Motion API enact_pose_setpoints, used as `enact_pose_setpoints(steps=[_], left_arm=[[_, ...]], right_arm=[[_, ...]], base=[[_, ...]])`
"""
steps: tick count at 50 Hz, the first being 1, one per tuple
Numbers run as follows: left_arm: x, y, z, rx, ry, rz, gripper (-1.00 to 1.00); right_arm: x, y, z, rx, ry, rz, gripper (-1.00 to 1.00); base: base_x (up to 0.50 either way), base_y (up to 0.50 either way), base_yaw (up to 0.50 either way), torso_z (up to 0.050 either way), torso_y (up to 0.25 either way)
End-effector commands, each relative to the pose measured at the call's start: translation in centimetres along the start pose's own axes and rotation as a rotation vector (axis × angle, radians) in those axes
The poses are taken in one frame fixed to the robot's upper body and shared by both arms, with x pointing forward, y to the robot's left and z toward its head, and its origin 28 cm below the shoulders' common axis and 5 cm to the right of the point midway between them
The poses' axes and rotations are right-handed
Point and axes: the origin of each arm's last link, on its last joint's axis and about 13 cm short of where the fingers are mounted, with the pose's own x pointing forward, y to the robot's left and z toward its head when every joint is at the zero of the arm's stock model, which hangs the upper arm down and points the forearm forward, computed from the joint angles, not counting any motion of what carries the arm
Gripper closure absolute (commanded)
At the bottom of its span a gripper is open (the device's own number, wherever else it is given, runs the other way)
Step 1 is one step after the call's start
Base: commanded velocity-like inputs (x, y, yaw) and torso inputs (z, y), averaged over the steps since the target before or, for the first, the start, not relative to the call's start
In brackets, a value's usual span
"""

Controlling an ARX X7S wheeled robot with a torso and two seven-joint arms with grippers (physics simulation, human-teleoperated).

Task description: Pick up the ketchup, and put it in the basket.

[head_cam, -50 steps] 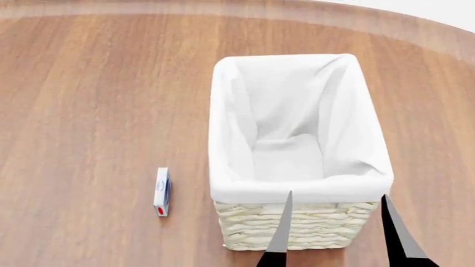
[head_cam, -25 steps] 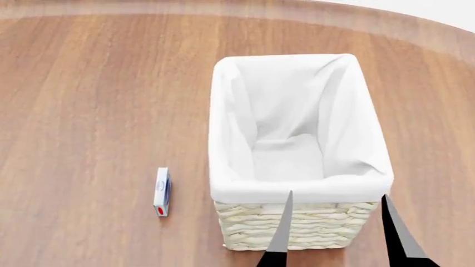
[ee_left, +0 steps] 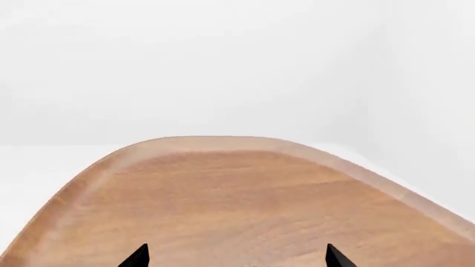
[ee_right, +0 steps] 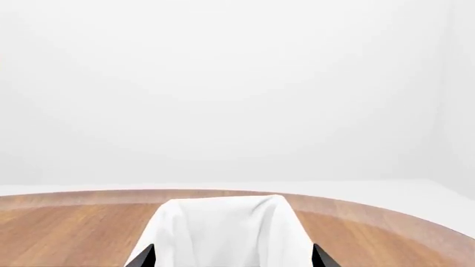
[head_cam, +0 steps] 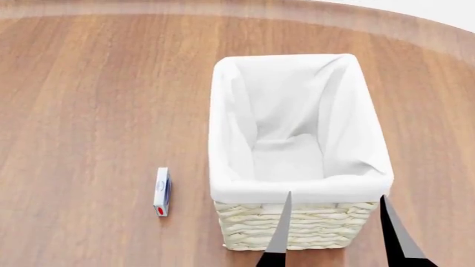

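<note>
Oddly, I can't find the ketchup in any view, so I can't judge its direction or long axis from either arm. My right gripper hangs with jaws spread and empty, the basket just ahead of its tips and unfilled. My left gripper is likewise spread over bare table. A small box lies off to the right gripper's left.

Basket on table; small box just left of it, apart, seemingly on edge.
</note>
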Motion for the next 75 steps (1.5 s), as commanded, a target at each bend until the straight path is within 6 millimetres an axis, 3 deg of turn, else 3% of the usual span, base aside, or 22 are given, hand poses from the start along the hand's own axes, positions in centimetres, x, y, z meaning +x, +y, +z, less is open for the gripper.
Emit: enact_pose_setpoints(steps=[1, 19, 46, 75], left_arm=[[0.2, 1.4, 0.0, -0.080, 0.035, 0.112, -1.00], [0.7, 2.7, -0.6, -0.130, 0.096, 0.245, -1.00], [1.5, 3.0, -3.1, -0.109, 0.284, 0.349, -1.00], [3.1, 2.7, -6.5, -0.006, 0.312, 0.253, -1.00]], right_arm=[[0.2, -0.1, -0.1, -0.012, -0.002, 0.001, -1.00], [0.2, -0.1, 0.0, -0.012, -0.001, 0.003, -1.00], [0.2, 0.0, -0.1, -0.011, 0.002, 0.007, -1.00], [0.1, 0.1, 0.0, -0.011, 0.002, 0.018, -1.00]], base=[[0.00, 0.00, 0.00, 0.000, 0.000], [0.00, 0.00, 0.00, 0.000, 0.000], [0.00, 0.00, 0.00, 0.000, 0.000], [0.00, 0.00, 0.00, 0.000, 0.000]])
